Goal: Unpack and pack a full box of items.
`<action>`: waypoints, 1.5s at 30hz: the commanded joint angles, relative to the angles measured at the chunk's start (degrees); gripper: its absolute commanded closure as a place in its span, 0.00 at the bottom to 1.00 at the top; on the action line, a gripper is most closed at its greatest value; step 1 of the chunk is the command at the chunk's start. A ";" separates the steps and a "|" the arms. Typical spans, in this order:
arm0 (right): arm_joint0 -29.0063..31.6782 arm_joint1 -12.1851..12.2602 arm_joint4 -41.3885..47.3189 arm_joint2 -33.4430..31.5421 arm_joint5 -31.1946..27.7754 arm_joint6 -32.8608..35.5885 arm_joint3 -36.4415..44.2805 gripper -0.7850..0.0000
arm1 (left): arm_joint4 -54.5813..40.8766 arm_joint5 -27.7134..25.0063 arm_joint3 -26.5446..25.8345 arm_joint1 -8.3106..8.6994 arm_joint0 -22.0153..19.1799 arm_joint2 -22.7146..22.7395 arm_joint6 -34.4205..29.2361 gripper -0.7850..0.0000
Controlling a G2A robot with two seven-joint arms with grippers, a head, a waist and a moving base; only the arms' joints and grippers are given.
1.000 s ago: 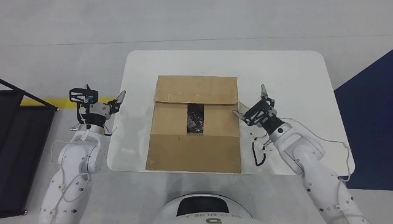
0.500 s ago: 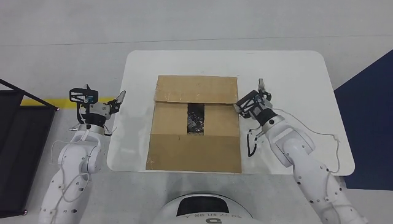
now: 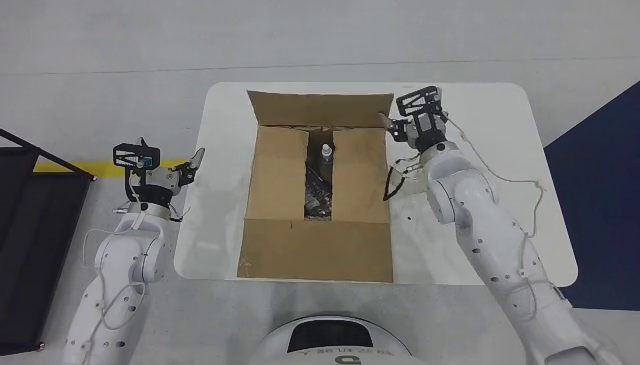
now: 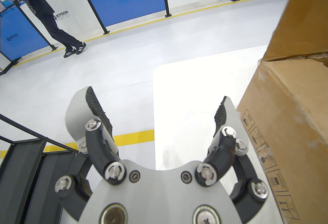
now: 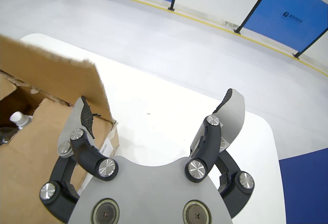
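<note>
Tabletop (image 3: 470, 165), white, carrying one cardboard box (image 3: 280, 235) that sits between the two grippers. Far flap (image 3: 320, 108) of the box stands upright, its end edge touching, or all but touching, one finger of the right gripper (image 5: 156, 98). That gripper is spread wide and pinches nothing. Near flap (image 3: 315, 250) and both side flaps lie folded over the contents, on the near side of that gripper. Left gripper (image 4: 156, 96) is likewise spread and empty, with the box wall just beside it and apart from it. Bottle (image 3: 326, 155), white-capped, stands in the open slot, inward of the right gripper. Risk, as judged: the raised flap is only propped, not gripped, so it may spring back over the opening once the finger leaves it. The ragged cardboard edge may also snag the finger pad and drag the box askew. Change: the far flap lay flat a second ago and is now lifted. The right gripper has travelled from mid-side of the box to its far corner. The slot has lengthened, showing the bottle cap. The left gripper has not moved.
</note>
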State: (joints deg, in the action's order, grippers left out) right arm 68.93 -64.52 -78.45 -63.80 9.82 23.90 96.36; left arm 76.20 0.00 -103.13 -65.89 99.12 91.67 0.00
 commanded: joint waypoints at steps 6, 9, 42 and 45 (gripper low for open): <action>-11.06 -2.91 3.31 6.49 2.14 10.78 -12.54 0.00 | 0.00 0.00 0.00 0.00 0.00 0.00 0.00 0.00; -10.94 -3.36 3.16 6.63 3.82 9.54 -11.54 0.00 | 0.00 0.00 0.00 0.00 0.00 0.00 0.00 0.00; 3.78 -1.06 1.84 -2.88 -3.76 -0.40 3.27 0.00 | 12.47 -3.69 -11.16 0.54 0.02 -0.73 -1.62 0.00; 9.01 -0.16 2.43 -6.77 -8.61 -3.66 4.83 0.00 | 17.99 -10.62 -16.69 0.99 -1.24 -2.25 -6.22 0.00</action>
State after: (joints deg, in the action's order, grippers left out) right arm 76.07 -64.94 -76.02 -69.30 2.77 21.23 100.77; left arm 92.06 -7.54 -117.97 -65.05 98.30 90.14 -4.50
